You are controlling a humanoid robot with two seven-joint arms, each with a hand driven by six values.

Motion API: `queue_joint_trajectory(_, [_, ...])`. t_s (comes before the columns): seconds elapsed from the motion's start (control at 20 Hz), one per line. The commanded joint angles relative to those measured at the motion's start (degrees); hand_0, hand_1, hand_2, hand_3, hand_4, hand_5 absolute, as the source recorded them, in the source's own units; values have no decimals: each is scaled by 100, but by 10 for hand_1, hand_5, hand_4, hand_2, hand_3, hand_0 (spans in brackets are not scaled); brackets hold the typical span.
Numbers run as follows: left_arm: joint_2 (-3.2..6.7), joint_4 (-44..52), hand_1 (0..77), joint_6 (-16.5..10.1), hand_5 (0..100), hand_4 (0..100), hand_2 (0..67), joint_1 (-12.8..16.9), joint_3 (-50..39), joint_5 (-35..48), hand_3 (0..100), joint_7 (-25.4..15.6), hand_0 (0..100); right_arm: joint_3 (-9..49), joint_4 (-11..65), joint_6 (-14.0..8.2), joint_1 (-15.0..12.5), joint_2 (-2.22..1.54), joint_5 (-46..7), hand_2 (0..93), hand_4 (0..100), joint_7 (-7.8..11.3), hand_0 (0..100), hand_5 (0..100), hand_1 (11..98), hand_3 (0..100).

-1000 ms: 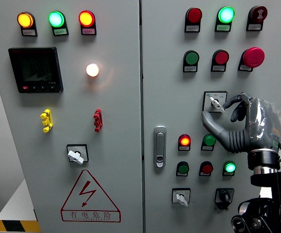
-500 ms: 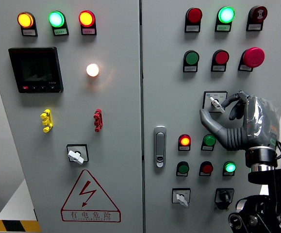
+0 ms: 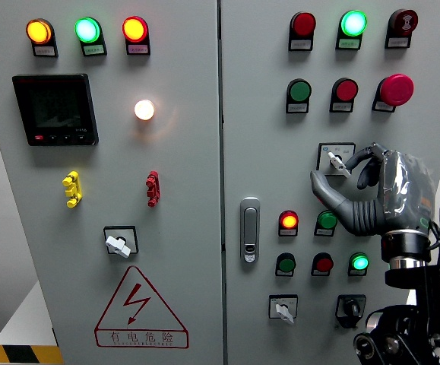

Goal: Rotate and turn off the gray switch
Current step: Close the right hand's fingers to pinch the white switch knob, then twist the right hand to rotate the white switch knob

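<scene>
Grey sheet-metal cabinet doors [image 3: 189, 251] fill the view, covered with round indicator lamps, push buttons and several rotary selectors. On the right-hand door, the gray rotary switch with a pale lever on a square black plate [image 3: 335, 160] is found at mid height, below a row of green and red buttons and above a lit red lamp [image 3: 288, 221]. The right hand [image 3: 356, 182], grey-fingered with a translucent shell over its back, is raised from the lower right on its arm and is held beside the lever: a fingertip [image 3: 354, 163] is pressed to the lever from the right, while the thumb [image 3: 322, 185] is curled beneath the plate, so no pinch appears to be formed yet, though the exact contact is partly hidden. The left hand is not seen. The turning step is judged to be in hand. For it to be done well, a firm pinch should be formed on the lever, the rotation should be made about the knob's own axis by rolling the wrist, and sideways pull should be avoided so the fingers are not slid off onto the neighbouring green lamp [image 3: 327, 220]
</scene>
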Motion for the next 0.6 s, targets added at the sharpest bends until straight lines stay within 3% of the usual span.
queue_joint_trajectory(0.0, [0,0,0,0,124,119,101,-2,0,0,214,1,0,0,-45,-67,10,0,0,682,827,9,0,921,435,919])
queue_joint_trajectory(0.55, [0,0,0,0,124,119,101,-2,0,0,215,-7,0,-9,-150,-138,90,0,-132,718,827,-9,0,926,424,932])
